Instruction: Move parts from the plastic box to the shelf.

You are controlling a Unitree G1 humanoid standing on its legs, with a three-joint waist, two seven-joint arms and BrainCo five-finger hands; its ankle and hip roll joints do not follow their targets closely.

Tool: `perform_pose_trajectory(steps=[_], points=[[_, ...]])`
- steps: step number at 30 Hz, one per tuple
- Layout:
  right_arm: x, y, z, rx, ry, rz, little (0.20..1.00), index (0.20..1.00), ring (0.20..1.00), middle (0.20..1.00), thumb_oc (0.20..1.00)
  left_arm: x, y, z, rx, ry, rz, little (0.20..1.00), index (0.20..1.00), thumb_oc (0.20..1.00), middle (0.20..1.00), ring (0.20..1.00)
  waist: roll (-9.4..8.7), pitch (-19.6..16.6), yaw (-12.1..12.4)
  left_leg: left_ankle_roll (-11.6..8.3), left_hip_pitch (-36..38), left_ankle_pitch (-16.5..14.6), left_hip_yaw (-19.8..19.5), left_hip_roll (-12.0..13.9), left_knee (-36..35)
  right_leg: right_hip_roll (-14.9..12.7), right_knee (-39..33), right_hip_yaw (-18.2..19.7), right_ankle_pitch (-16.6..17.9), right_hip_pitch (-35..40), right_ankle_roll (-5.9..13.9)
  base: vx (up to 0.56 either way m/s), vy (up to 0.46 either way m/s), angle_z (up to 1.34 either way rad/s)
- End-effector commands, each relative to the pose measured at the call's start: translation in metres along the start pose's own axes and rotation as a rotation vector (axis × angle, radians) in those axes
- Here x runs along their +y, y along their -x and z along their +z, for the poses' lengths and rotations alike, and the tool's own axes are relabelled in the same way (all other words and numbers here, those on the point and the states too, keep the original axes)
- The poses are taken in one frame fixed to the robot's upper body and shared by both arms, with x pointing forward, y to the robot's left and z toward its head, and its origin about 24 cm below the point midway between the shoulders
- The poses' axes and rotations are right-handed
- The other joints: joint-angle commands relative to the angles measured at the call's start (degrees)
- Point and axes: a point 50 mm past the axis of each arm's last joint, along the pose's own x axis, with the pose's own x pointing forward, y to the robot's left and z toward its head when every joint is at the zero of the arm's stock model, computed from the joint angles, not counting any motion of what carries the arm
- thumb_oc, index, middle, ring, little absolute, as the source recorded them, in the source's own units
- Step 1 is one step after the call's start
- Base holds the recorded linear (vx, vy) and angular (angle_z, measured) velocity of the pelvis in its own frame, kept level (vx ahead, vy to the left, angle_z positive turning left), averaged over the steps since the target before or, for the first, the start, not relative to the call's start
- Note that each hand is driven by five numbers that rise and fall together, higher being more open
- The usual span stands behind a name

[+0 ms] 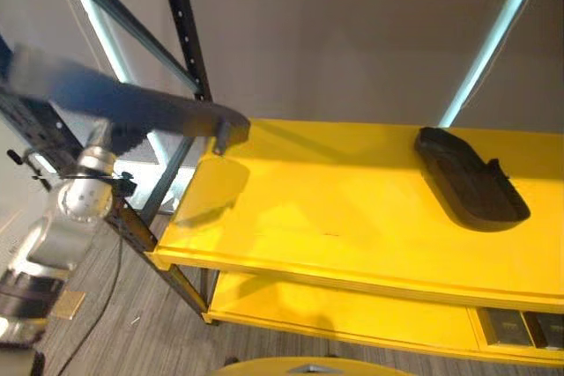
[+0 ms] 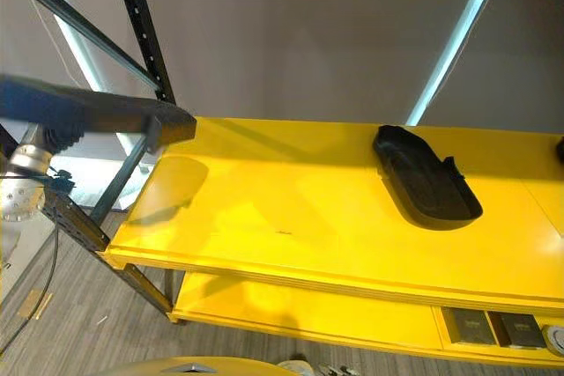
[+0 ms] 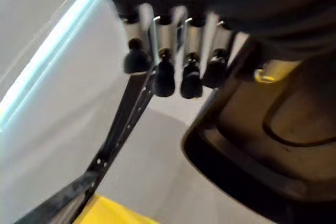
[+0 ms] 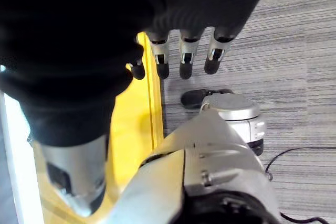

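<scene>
A long dark plastic part [image 1: 167,110] hangs in the air over the left end of the yellow shelf [image 1: 335,235]. My left hand [image 1: 113,136] is under its near end, and its fingers [image 3: 164,72] are straight, not shut on it. A second dark part [image 1: 471,178], shaped like a shallow tray, lies on the shelf top at the right. My right hand [image 4: 185,56] hangs with relaxed fingers above the grey floor, holding nothing.
A dark perforated upright [image 1: 185,33] and diagonal braces stand at the shelf's left end. On the lower yellow board [image 1: 352,319], small dark boxes [image 1: 520,328] sit at the right. A grey wall backs the shelf.
</scene>
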Motion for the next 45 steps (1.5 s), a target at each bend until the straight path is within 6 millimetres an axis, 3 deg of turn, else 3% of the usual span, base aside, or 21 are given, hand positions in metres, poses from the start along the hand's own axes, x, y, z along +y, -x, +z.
perform_pose_trajectory(steps=[1,5,10,17,21,23,26,27,30,33,36,39,41,45], points=[[-0.005,-0.003,0.023,-0.031,0.066,0.012,1.0,1.0,1.0,1.0,1.0,0.056,-0.035,0.003,0.044,0.069,0.072,0.2,0.2,0.2,0.2,0.2,-1.01,1.07,-0.53,0.15,1.31,-4.7,3.08,0.47,5.45,1.12,0.51,-0.94,1.61,-2.89,2.01,0.03,0.004,-0.13],[-0.011,-0.002,0.025,-0.017,0.088,0.013,1.0,1.0,1.0,1.0,1.0,0.079,-0.051,-0.016,0.164,0.105,0.048,0.2,0.2,0.2,0.2,0.2,-0.17,0.71,-2.13,0.11,1.61,-4.61,4.52,0.62,5.71,1.3,0.59,-0.09,1.79,-3.24,2.03,0.03,0.003,0.01],[-0.011,-0.003,0.023,0.002,0.097,0.021,1.0,1.0,1.0,1.0,1.0,0.085,-0.062,-0.035,0.298,0.133,-0.012,0.2,0.2,0.2,0.2,0.2,0.38,0.51,-3.24,0.16,1.89,-4.76,5.82,0.75,6.04,1.38,0.4,0.63,2.03,-3.47,2.11,0.03,-0.015,-0.15],[-0.007,-0.005,0.017,0.023,0.097,0.03,1.0,1.0,1.0,1.0,1.0,0.069,-0.072,-0.042,0.389,0.094,-0.183,0.2,0.2,0.2,0.2,0.2,0.69,0.3,-4.24,0.32,1.85,-5.04,7.35,0.78,6.34,1.45,0.18,1.37,2.3,-4.0,2.3,0.03,-0.022,0.03],[-0.004,-0.005,0.013,0.034,0.104,0.036,1.0,1.0,1.0,1.0,1.0,0.053,-0.077,-0.043,0.374,0.187,-0.209,0.2,0.2,0.2,0.2,0.2,0.69,0.56,-4.96,0.54,2.15,-5.46,7.86,0.74,6.68,1.49,0.35,1.71,2.18,-3.88,2.32,0.03,-0.016,-0.32],[-0.002,-0.005,0.006,0.052,0.105,0.044,1.0,1.0,1.0,1.0,1.0,0.039,-0.088,-0.023,0.22,0.378,-0.136,0.2,0.2,0.2,0.2,0.2,0.51,0.55,-5.42,0.74,2.26,-5.79,8.12,0.63,6.8,1.52,0.36,1.93,2.05,-3.89,2.16,0.07,-0.037,0.24],[0.002,-0.005,-0.004,0.071,0.119,0.054,1.0,1.0,1.0,1.0,1.0,0.031,-0.096,0.004,0.076,0.495,-0.062,0.2,0.2,0.2,0.2,0.2,0.17,0.29,-5.47,0.64,2.09,-5.72,8.19,0.63,6.76,1.62,0.34,2.01,1.97,-4.05,1.91,0.06,-0.032,0.0],[0.005,-0.005,-0.009,0.079,0.118,0.061,1.0,1.0,1.0,1.0,1.0,0.023,-0.097,0.023,-0.006,0.559,-0.06,0.2,0.2,0.2,0.2,0.2,-0.19,0.26,-5.39,0.57,2.1,-5.94,7.95,0.66,6.87,1.69,0.38,1.89,1.75,-3.86,1.81,0.07,-0.035,-0.17],[0.01,-0.005,-0.012,0.078,0.114,0.071,1.0,1.0,1.0,1.0,1.0,0.008,-0.091,0.043,-0.076,0.589,-0.072,0.2,0.2,0.2,0.2,0.2,-0.78,0.08,-5.04,0.51,1.72,-5.76,7.63,0.7,6.67,1.83,0.42,1.93,1.69,-4.21,1.53,0.03,-0.016,-0.09],[0.02,-0.007,-0.011,0.059,0.11,0.096,1.0,1.0,1.0,1.0,1.0,-0.036,-0.073,0.056,-0.043,0.579,-0.175,0.2,0.2,0.2,0.2,0.2,-1.69,0.38,-4.5,0.73,1.33,-5.88,6.8,0.8,6.72,1.91,0.56,1.85,1.48,-4.3,1.19,0.01,-0.02,0.01],[0.025,-0.008,-0.007,0.054,0.111,0.114,1.0,1.0,1.0,1.0,1.0,-0.067,-0.069,0.041,0.064,0.446,-0.266,0.2,0.2,0.2,0.2,0.2,-2.06,0.28,-5.03,0.98,1.53,-5.86,7.31,0.96,6.66,2.06,0.51,1.97,1.38,-4.15,1.08,0.02,-0.037,0.02],[0.025,-0.008,-0.007,0.075,0.13,0.114,1.0,1.0,1.0,1.0,1.0,-0.077,-0.073,0.014,0.187,0.27,-0.281,0.2,0.2,0.2,0.2,0.2,-1.85,0.31,-6.22,1.03,2.08,-6.02,8.44,1.29,6.95,2.26,0.49,2.33,1.17,-3.83,1.06,0.03,-0.021,-0.05],[0.022,-0.007,-0.008,0.085,0.142,0.109,1.0,1.0,1.0,1.0,1.0,-0.074,-0.075,-0.002,0.253,0.185,-0.284,0.2,0.2,0.2,0.2,0.2,-1.6,0.28,-6.87,0.95,2.14,-5.97,9.06,1.51,7.2,2.35,0.56,2.49,1.19,-3.9,1.11,0.03,-0.013,-0.1],[0.013,-0.004,-0.014,0.108,0.176,0.098,1.0,1.0,1.0,1.0,1.0,-0.046,-0.083,-0.036,0.394,-0.061,-0.223,0.2,0.2,0.2,0.2,0.2,-0.91,0.11,-8.58,0.82,2.2,-6.01,10.74,1.84,7.85,2.43,0.64,3.01,1.18,-4.09,1.23,0.04,-0.008,-0.08]])
